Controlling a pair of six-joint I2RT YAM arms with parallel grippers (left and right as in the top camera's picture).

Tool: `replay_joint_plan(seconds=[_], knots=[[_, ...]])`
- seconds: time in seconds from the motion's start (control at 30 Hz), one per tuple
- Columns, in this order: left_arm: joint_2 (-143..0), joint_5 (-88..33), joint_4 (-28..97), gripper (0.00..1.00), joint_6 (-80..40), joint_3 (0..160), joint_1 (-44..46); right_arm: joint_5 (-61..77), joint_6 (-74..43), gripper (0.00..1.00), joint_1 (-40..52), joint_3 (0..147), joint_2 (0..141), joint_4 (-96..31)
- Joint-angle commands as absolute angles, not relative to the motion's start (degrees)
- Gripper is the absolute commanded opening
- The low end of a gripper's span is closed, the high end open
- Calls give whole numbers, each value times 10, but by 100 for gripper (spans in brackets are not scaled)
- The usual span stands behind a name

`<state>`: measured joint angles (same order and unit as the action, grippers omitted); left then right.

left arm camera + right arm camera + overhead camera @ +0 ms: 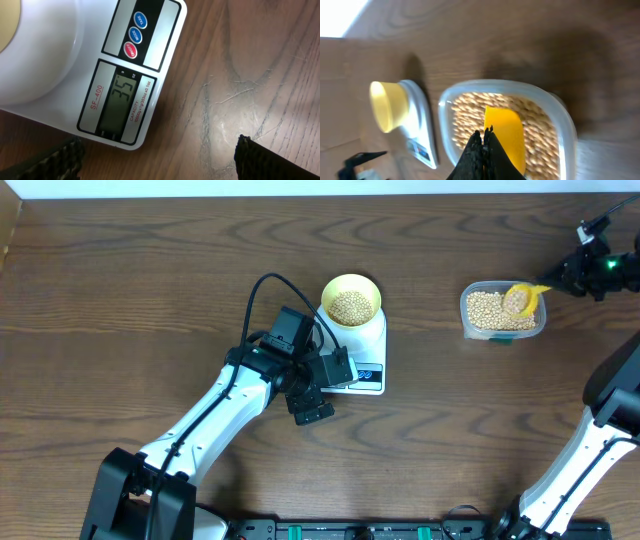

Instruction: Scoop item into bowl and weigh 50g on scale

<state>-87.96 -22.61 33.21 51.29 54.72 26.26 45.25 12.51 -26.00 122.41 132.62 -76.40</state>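
Note:
The pale yellow bowl (351,286) stands on the white scale (367,376) and holds a heap of tan beans (350,307). In the left wrist view the scale (60,60) has a display (122,92) that reads 35. My left gripper (328,390) is open and empty just in front of the scale's button edge, its fingers wide apart (160,160). My right gripper (565,275) is shut on the handle of a yellow scoop (520,298) that sits over beans in a clear tub (466,310). The right wrist view shows the scoop (507,137), the beans (465,117) and the bowl (387,106).
The clear tub (560,115) stands at the far right of the brown wooden table, well apart from the scale (422,130). My left arm runs from the front left up to the scale. A black rail lies along the table's front edge.

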Motion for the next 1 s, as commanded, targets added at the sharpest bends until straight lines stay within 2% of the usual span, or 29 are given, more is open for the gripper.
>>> replay_joint_plan(seconds=[0.0,0.53,0.97], knots=[[-878,-234,334,98,521,546,262,562,123,1,-270,1231,1315,-755],[-878,-234,334,98,520,546,262,788,123,1,-273,1231,1315,-741],[-878,-234,334,98,520,546,262,845,119,1,-228,1231,1315,-716]])
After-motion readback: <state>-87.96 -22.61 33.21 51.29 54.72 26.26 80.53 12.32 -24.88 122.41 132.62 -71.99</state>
